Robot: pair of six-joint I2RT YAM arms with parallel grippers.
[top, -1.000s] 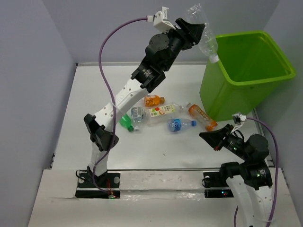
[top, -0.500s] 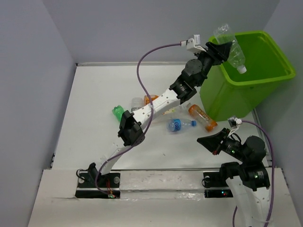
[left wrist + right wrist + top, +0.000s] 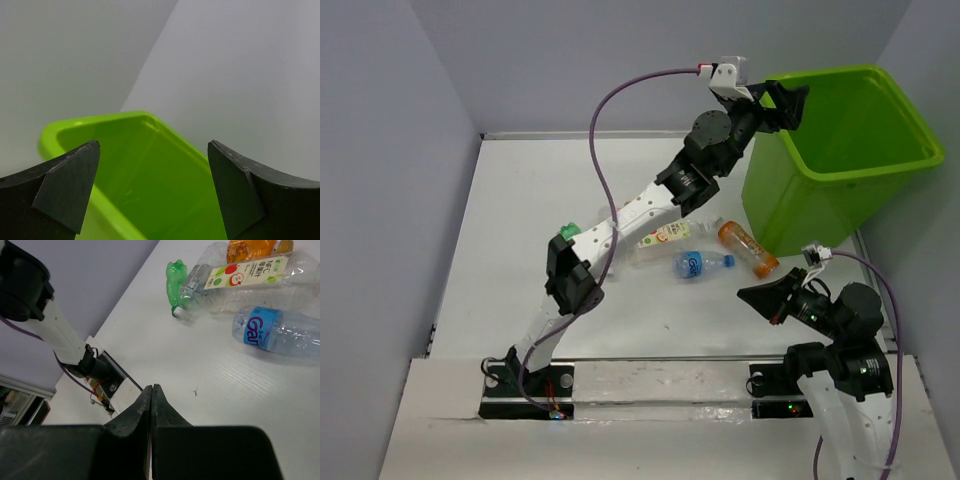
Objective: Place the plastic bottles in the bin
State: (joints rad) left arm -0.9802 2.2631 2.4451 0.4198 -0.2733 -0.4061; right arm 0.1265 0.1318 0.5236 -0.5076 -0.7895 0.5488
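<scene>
We are working over the white counter [image 3: 510,250]. The lime-green bin [image 3: 790,205] is standing at its far right corner with its mouth up, so anything let go above the rim is going to land inside. We are stretching the left arm [image 3: 640,205] diagonally across the counter and holding the left gripper [image 3: 792,104] raised just over the bin's near left rim. In the wrist view its fingers [image 3: 65,185] are standing wide apart with nothing between them and only green wall below, which we are reading as a drop posture. No bottle is showing in the part of the bin we can see.

We are holding the right gripper [image 3: 752,296] well above the counter's near right corner, its fingers [image 3: 130,420] pressed together on nothing. We judge this is to stay out of the left arm's way.

The plastic bottles [image 3: 240,285] not yet binned are lying on their sides in a loose cluster mid-counter, within either arm's reach:
- the white-labelled bottle [image 3: 665,235];
- the blue-labelled bottle [image 3: 700,264];
- the orange bottle [image 3: 748,248], nearest the bin's foot;
- the green bottle [image 3: 570,230], peeking out beside the left arm.
</scene>
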